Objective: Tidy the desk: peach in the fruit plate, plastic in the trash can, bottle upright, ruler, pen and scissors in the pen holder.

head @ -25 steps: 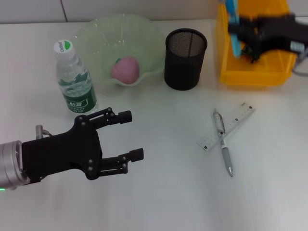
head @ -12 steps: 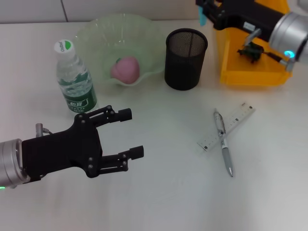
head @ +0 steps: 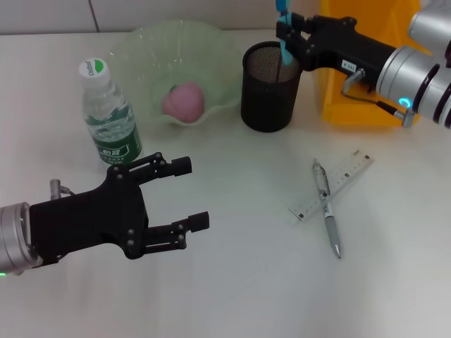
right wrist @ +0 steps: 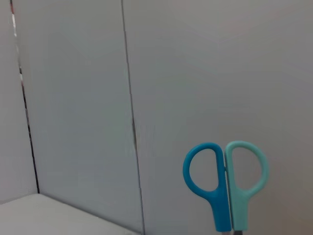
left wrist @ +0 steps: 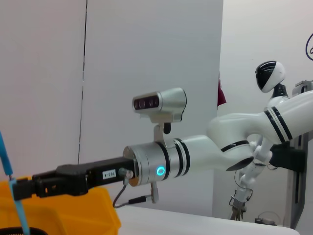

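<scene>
My right end effector (head: 287,36) has swung from the yellow bin to above the pen holder (head: 271,86), pinching the scissors (head: 282,28); next, lower and release. Left end effector (head: 187,194) idles spread.

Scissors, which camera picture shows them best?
The right wrist view: the scissors stand upright there, both blue handle loops big and plain. The head view shows only a thin blue strip in the right hand over the black pen holder. The left wrist view shows a thin blue sliver at the picture's edge.
</scene>
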Robot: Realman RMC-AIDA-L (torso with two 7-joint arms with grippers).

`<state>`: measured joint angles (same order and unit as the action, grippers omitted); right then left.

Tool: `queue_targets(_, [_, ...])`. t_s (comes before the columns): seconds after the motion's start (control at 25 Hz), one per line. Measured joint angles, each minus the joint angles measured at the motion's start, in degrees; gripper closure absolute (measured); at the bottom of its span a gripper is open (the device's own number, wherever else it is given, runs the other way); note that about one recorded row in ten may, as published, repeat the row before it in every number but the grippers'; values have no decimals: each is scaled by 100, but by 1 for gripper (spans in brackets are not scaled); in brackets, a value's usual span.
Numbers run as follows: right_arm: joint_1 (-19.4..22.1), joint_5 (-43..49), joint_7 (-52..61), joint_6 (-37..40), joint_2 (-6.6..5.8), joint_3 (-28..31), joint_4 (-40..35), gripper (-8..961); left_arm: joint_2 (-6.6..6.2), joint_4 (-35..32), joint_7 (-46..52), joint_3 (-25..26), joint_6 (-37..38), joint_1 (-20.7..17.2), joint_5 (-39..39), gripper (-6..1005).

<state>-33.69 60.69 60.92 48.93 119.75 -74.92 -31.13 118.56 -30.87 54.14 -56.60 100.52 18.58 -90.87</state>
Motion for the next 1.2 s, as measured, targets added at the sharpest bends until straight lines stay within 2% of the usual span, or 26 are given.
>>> queue_targets(0.6, [12, -15, -167, 239, -2, 44, 283, 647, 0, -7, -40, 4, 47, -13, 14, 191])
queue_targets(0.64, [89, -47, -151, 518, -2, 182, 261, 645, 0, -7, -41, 7, 56, -11, 17, 191])
queue_targets(0.72, [148, -119, -136, 731, -4, 282, 239, 573, 0, -7, -42, 8, 61, -10, 21, 191])
queue_targets(0.8, [331, -458, -124, 1302, -17, 483, 181, 501, 0, -10, -43, 8, 67, -9, 46, 191])
queue_targets(0.84, [554, -867, -66, 1824, -43, 549, 58, 465, -3, -13, -47, 9, 86, -17, 76, 191])
queue_targets(0.88, [554, -867, -66, 1824, -43, 549, 58, 464, -3, -13, -47, 9, 86, -17, 76, 191])
queue_targets(1.0, [987, -1126, 351, 2369, -70, 662, -524, 461, -12, -15, -52, 9, 122, -26, 105, 191])
queue_targets(1.04, [1274, -890, 954, 2571, -90, 794, -1103, 460, -16, -16, -52, 9, 132, -31, 117, 191])
queue_targets(1.08, [1274, -890, 954, 2571, -90, 794, -1103, 436, -16, -16, -52, 9, 132, -31, 117, 191])
queue_targets(1.2, [1551, 182, 2351, 2918, -145, 1196, -2128, 364, -18, -16, -48, 9, 148, -43, 134, 191])
